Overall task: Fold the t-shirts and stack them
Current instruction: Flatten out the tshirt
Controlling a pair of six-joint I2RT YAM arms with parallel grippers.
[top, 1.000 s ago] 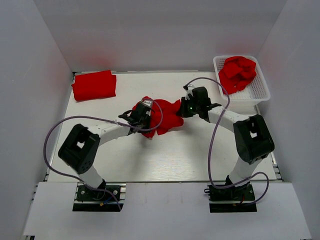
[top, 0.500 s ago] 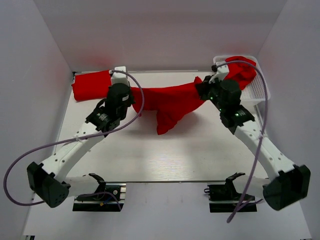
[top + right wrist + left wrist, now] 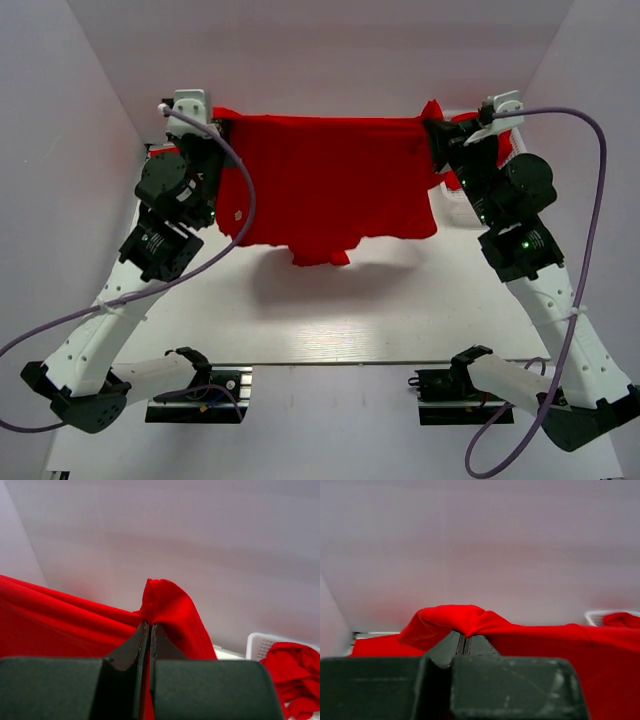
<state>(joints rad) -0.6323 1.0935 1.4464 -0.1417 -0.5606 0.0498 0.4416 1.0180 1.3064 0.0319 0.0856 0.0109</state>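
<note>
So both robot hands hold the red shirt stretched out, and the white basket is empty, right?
No, the basket isn't empty: the right wrist view shows another red shirt in it. The left gripper and right gripper do hold the stretched shirt.

You won't find any readable text, label, brand or number in these views. The red cloth you see is plain, without print.

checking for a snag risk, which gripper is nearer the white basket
Right. The right gripper pinches the spread shirt beside the basket; the left gripper holds the opposite corner, far from it.
</note>
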